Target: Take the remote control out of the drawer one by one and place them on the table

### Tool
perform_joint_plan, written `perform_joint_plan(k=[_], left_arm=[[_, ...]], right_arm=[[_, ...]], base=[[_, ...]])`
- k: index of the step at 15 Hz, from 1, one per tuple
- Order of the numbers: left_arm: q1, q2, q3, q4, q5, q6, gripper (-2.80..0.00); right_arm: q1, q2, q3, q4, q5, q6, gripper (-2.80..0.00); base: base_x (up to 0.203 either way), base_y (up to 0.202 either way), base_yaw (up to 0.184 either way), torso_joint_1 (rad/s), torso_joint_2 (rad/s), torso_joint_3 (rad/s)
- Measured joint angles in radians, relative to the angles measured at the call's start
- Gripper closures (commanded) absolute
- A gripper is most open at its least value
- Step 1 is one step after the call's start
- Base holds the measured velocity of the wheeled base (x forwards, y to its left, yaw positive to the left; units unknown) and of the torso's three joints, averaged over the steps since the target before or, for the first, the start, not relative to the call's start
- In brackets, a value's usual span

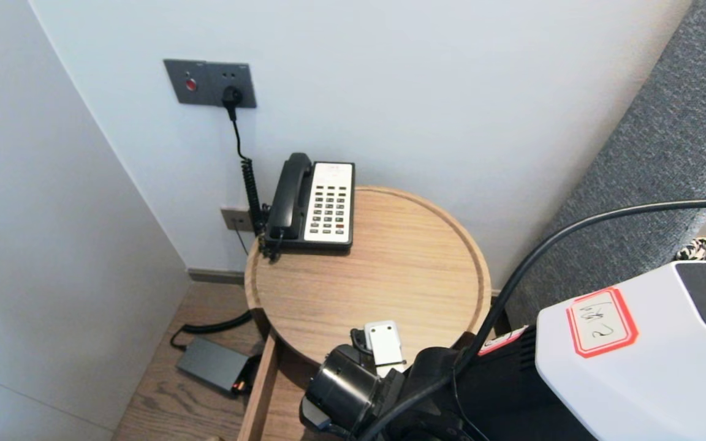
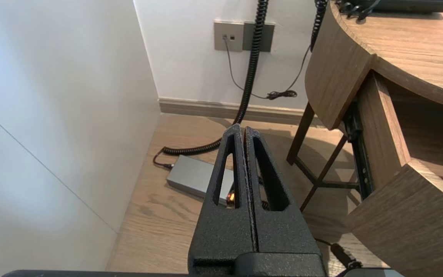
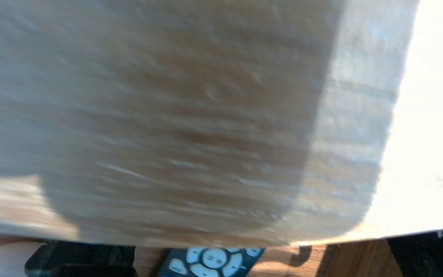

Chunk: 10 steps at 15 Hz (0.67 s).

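While poised in one open drawer (image 1: 261, 392) under tabletop (image 1: 414, 269) near edge: right gripper (image 1: 358, 367), jaws apart, by one remote (image 3: 214, 261). One telephone (image 1: 313, 202) on tabletop, back left. Left gripper (image 2: 243, 130), jaws together, above floor (image 2: 160, 200), left.

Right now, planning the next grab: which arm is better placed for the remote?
Right, probably. The right arm reaches in at the open drawer, and its camera sees the remote close by. The left gripper hangs shut beside the table.
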Motion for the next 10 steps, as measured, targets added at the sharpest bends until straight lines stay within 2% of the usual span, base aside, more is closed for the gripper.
perform_joint_plan(k=[10], left_arm=[[0.0, 0.0, 0.0, 0.0, 0.0, 0.0, 0.0]], right_arm=[[-0.014, 0.005, -0.027, -0.002, -0.002, -0.005, -2.8]], base=[[0.0, 0.0, 0.0, 0.0, 0.0, 0.0]])
